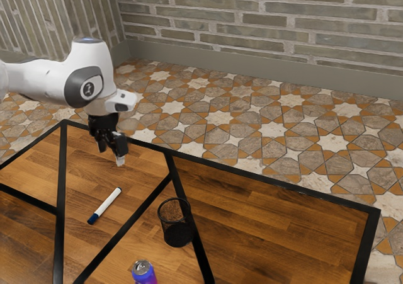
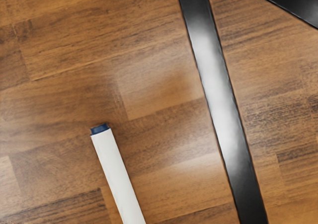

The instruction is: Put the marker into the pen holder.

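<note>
High over the table, the black gripper [image 1: 111, 157] hangs with its fingers apart and nothing between them. Below it on the wood lies the marker [image 1: 105, 205], white with a dark blue cap at the end away from the gripper. In the wrist view, part of the white marker [image 2: 118, 177] shows with its small blue end; the rest is cut off by the picture's edge. The pen holder [image 1: 175, 224], a dark mesh cup, stands upright on the table, toward the exterior view's right from the marker.
A blue and purple can [image 1: 144, 274] stands near the pen holder, at the exterior view's lower edge. Black strips [image 1: 62, 183] divide the wooden tabletop [image 1: 271, 224], and a black border frames it. Tiled floor and a brick wall lie beyond.
</note>
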{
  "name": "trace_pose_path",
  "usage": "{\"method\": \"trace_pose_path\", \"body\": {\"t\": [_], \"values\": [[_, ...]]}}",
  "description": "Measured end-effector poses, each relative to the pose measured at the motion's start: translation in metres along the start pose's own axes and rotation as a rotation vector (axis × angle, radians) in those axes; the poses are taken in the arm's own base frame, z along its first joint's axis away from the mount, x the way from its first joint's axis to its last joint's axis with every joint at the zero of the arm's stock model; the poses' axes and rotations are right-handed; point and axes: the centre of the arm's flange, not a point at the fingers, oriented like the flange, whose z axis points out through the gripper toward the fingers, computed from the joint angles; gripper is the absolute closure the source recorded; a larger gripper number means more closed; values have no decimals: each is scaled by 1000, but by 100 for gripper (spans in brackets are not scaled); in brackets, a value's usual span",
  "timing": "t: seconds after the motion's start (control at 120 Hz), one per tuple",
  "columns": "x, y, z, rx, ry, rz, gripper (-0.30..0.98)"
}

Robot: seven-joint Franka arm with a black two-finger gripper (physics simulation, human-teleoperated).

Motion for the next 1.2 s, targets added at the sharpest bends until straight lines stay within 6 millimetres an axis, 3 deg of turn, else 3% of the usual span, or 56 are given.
{"method": "trace_pose_path", "body": {"t": [0.058, 0.158, 0.35, 0.608, 0.75, 0.975, 1.2], "values": [[-11, -7, 36, 0, -12, -33, 0], [-15, -23, 76, 9, -5, -85, 10], [-10, -38, 104, 27, 31, -144, 37], [-6, -37, 142, 11, 10, -186, 49], [-3, -37, 155, 4, 9, -207, 51], [0, -37, 157, 6, 22, -227, 55], [0, -38, 156, 13, 30, -239, 72]]}}
